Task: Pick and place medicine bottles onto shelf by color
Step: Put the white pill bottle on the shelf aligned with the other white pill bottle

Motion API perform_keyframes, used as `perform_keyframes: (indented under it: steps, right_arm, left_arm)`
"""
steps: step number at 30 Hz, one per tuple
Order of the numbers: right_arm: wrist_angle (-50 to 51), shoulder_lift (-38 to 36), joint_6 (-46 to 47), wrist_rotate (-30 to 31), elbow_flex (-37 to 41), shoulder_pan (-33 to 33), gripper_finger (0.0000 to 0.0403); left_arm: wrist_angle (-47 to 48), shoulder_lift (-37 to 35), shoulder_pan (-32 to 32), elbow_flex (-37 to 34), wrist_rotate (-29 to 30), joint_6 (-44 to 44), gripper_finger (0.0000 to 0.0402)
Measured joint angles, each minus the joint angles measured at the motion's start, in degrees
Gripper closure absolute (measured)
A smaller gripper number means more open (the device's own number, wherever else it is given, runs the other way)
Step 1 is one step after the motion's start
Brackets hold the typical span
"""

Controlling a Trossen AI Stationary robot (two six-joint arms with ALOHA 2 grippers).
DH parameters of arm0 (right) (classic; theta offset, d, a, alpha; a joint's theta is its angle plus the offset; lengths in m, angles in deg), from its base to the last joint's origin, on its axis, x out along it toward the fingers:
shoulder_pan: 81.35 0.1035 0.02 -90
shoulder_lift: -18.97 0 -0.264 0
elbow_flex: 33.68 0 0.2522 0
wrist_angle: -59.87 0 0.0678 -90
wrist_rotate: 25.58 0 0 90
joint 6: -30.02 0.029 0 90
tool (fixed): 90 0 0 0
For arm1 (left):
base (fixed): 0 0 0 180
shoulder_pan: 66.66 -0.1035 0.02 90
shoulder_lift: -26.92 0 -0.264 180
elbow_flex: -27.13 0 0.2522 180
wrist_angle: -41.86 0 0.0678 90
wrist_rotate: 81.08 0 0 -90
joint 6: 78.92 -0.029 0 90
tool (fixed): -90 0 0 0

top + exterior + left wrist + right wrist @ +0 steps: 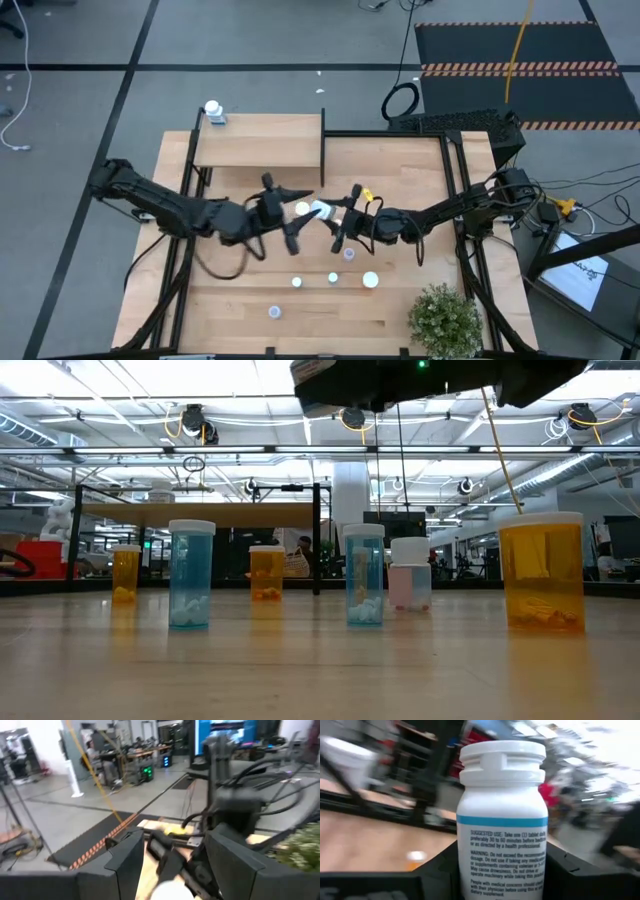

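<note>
A white bottle (pixel 502 815) was held in the right gripper (pixel 335 225), left gripper (pixel 292 222) part open and empty, just short of the shelf (pixel 258 140).

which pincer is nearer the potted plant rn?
Right. The right pincer sits mid-table, closed on a white bottle, up and left of the potted plant in the high view. The left pincer is farther left.

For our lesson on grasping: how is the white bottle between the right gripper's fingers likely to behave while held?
The white bottle looks like rigid plastic, so it probably won't deform in the right gripper. Its smooth round body and glossy label could let it slip or twist. It stands tall above the fingers, so it may tilt.
</note>
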Motion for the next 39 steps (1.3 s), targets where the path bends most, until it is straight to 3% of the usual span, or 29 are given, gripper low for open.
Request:
perform_keyframes:
  steps: [5, 11, 13, 15, 25, 32, 36, 39]
  right_arm:
    - [2.5, -0.7, 16.0, -10.5, 0.0, -1.9, 0.0244]
    - [11.4, -1.7, 41.2, -35.7, -4.0, -6.3, 0.0244]
    - [15.7, -1.7, 43.9, -44.6, -5.1, -7.5, 0.0241]
    - [19.2, -1.7, 44.0, -49.0, -5.3, -8.1, 0.0238]
    - [27.3, -1.7, 43.6, -54.1, -5.3, -9.9, 0.0238]
    - [28.4, -1.7, 44.0, -56.4, -5.3, -9.9, 0.0237]
    - [28.5, -1.7, 43.3, -56.3, -5.3, -9.9, 0.0237]
    - [28.9, -1.7, 43.2, -56.5, -5.3, -9.9, 0.0237]
  left_arm:
    - [6.5, -4.5, 4.0, 0.1, 0.0, -3.4, 0.0188]
    - [14.0, -6.7, 8.4, 0.1, 0.1, -10.2, 0.0188]
    - [14.9, -6.8, 9.6, 0.1, 0.1, -10.9, 0.0188]
    - [16.4, -6.7, 10.4, 0.1, 0.0, -11.4, 0.0188]
    - [29.3, -6.1, 11.7, 0.0, -2.2, -5.8, 0.0178]
    - [32.0, -2.6, 11.2, 0.0, -12.8, -1.4, 0.01]
    - [30.8, 0.6, 9.8, -0.1, -12.4, -1.0, 0.0052]
    - [30.0, 2.4, 8.8, 0.0, -10.9, -5.0, 0.0039]
